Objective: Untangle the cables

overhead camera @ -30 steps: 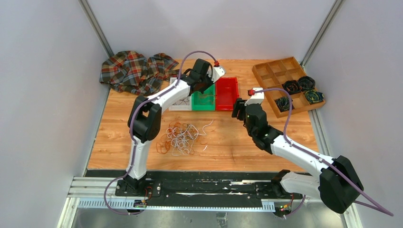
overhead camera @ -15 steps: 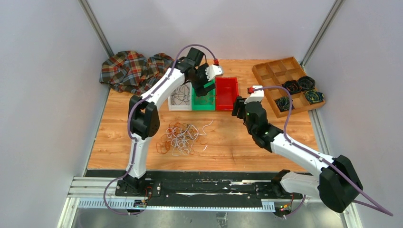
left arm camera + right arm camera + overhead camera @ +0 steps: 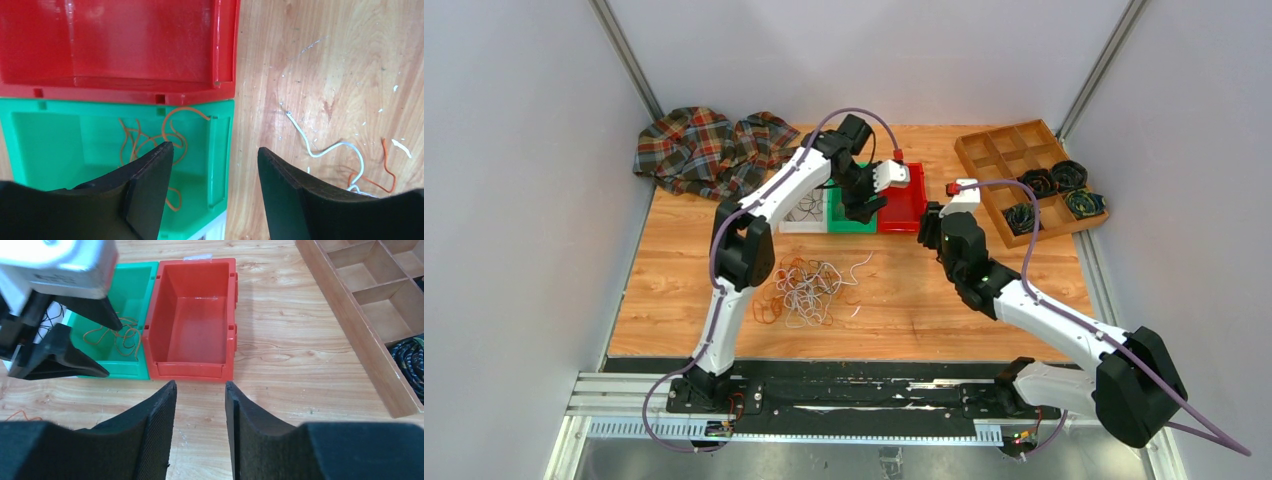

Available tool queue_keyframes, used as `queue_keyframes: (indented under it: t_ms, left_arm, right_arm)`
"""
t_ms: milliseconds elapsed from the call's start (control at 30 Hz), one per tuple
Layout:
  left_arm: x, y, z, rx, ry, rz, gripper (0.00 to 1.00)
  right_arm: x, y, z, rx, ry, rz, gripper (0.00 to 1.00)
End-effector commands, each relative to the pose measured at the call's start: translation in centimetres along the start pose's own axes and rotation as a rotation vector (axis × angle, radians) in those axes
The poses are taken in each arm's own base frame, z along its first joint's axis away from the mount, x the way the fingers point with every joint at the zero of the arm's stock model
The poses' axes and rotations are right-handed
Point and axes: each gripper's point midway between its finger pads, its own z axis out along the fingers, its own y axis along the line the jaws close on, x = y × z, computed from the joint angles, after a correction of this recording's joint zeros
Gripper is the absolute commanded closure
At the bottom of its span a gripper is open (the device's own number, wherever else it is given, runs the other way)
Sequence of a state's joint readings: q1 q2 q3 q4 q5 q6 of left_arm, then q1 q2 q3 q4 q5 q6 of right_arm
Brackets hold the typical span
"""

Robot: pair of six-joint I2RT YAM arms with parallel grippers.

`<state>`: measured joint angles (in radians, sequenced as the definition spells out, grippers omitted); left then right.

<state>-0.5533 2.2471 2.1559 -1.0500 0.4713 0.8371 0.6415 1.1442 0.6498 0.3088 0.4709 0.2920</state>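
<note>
**Tangled cables (image 3: 807, 291) sit untouched**

I see them bunched on the wooden table (image 3: 904, 300), well apart from my left gripper (image 3: 215, 150), which is spread empty over the green plastic bin (image 3: 100, 106). My right gripper (image 3: 200, 390), parted, faces the red plastic bin (image 3: 192, 371).

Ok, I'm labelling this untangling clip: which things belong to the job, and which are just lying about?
Job: cables; white bin, green bin and red bin, probably for sorted strands.
Lying about: cloth, tray, coils.
</note>
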Motion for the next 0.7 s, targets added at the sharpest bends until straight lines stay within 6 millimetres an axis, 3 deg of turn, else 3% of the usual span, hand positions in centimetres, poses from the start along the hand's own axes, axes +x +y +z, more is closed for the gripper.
queue_keyframes:
  t_ms: [0, 133, 267, 433, 500, 667]
  left_arm:
    - [0.3, 0.1, 1.7, 0.039, 0.000, 0.014, 0.34]
    - [1.0, 1.3, 2.5, 0.001, 0.023, 0.019, 0.39]
    - [0.4, 2.7, 2.8, -0.074, -0.019, 0.036, 0.50]
    - [-0.5, 3.8, 2.2, -0.133, -0.076, 0.042, 0.71]
    - [-0.4, 5.1, 1.8, -0.194, -0.092, 0.020, 0.78]
    - [0.1, 7.2, 0.5, -0.281, -0.121, -0.025, 0.85]
  right_arm:
    - [-0.4, -0.7, 0.3, 0.020, -0.008, 0.023, 0.61]
    - [-0.7, -0.6, 0.2, 0.012, -0.015, 0.032, 0.73]
    - [-0.7, -0.6, 0.1, 0.006, -0.019, 0.047, 0.83]
    - [-0.5, -0.6, 0.1, 0.008, -0.019, 0.053, 0.93]
    - [-0.3, -0.3, 0.1, -0.008, -0.013, 0.058, 0.95]
    - [0.2, 0.3, 0.3, -0.030, 0.006, 0.061, 0.99]
